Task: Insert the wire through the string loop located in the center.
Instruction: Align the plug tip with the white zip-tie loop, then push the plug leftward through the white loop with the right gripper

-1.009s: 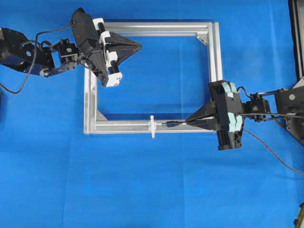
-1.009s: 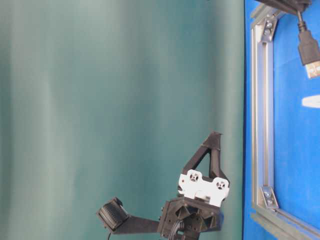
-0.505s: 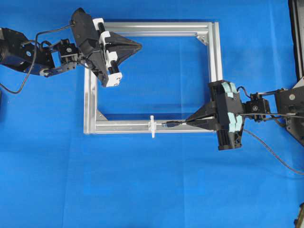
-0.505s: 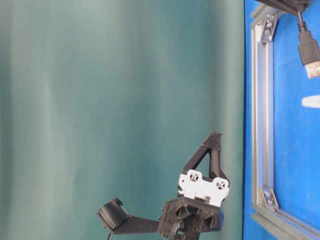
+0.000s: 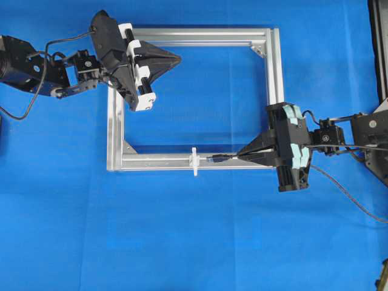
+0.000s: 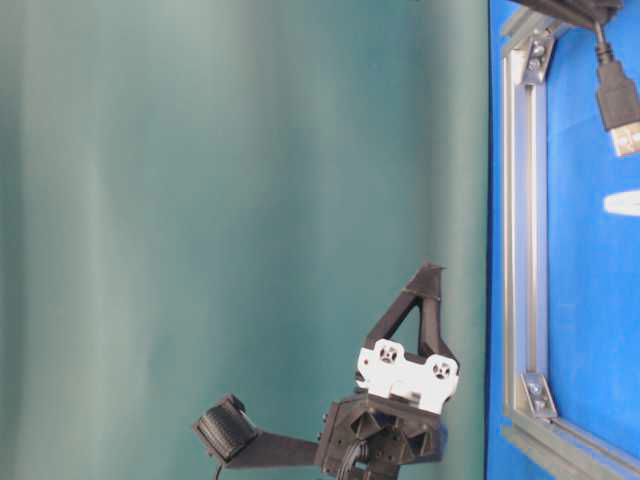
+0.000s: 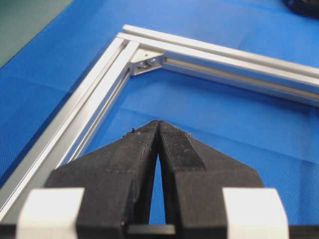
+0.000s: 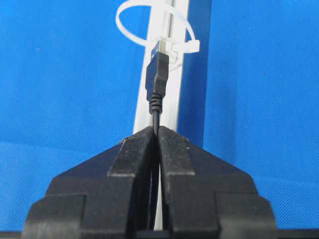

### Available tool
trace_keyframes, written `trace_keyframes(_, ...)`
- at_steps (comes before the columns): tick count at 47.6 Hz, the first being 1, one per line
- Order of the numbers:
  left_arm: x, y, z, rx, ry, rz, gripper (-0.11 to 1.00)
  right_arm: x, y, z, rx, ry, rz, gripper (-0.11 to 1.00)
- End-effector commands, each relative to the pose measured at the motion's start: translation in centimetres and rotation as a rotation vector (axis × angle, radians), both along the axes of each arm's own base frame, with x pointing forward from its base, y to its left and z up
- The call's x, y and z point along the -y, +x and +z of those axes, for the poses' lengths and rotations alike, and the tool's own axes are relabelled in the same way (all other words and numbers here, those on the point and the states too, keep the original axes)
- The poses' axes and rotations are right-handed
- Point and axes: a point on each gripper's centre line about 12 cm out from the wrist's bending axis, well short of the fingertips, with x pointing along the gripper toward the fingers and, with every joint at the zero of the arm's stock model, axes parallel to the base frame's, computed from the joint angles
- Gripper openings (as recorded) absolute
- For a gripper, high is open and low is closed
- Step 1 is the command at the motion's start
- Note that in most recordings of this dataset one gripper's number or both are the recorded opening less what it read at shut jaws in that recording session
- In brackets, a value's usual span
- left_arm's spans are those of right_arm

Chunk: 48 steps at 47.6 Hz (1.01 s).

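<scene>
The wire (image 8: 156, 110) is a thin black cable with a dark plug (image 5: 217, 160) at its end. My right gripper (image 5: 240, 156) is shut on the wire just behind the plug, over the frame's near bar. The plug's metal tip (image 6: 627, 139) points at the string loop (image 5: 194, 161), a small white tie loop (image 8: 149, 22) standing upright on that bar, and stops just short of it. My left gripper (image 5: 177, 59) is shut and empty, hovering inside the frame's top-left corner. In the left wrist view its fingertips (image 7: 157, 124) touch each other.
A silver aluminium square frame (image 5: 273, 73) lies on the blue mat. The wire's loose length (image 5: 351, 200) trails off to the right on the near side of my right arm. A green curtain (image 6: 240, 200) fills the table-level view.
</scene>
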Motion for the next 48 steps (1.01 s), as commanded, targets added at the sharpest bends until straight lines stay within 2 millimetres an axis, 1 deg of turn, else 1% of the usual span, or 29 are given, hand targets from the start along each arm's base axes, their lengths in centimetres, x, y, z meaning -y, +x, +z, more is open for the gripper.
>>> trace_keyframes(1,0.1,0.2,1.4,0.042,0.011,-0.004,0.0,0.0,0.3,0.6,0.024,0.002,0.0,-0.02)
trace_keyframes(30,0.1,0.2,1.4,0.04,0.01,-0.004,0.0,0.0,0.4,0.6,0.027,0.003,0.0,-0.02)
trace_keyframes(38,0.1,0.2,1.4,0.041,0.012,-0.004,0.0,-0.1,0.9,0.7,0.032,0.003,0.0,-0.02)
trace_keyframes(48,0.1,0.2,1.3,0.039,0.01,-0.005,0.0,-0.2,2.3,0.8,0.041,0.005,-0.001,-0.02)
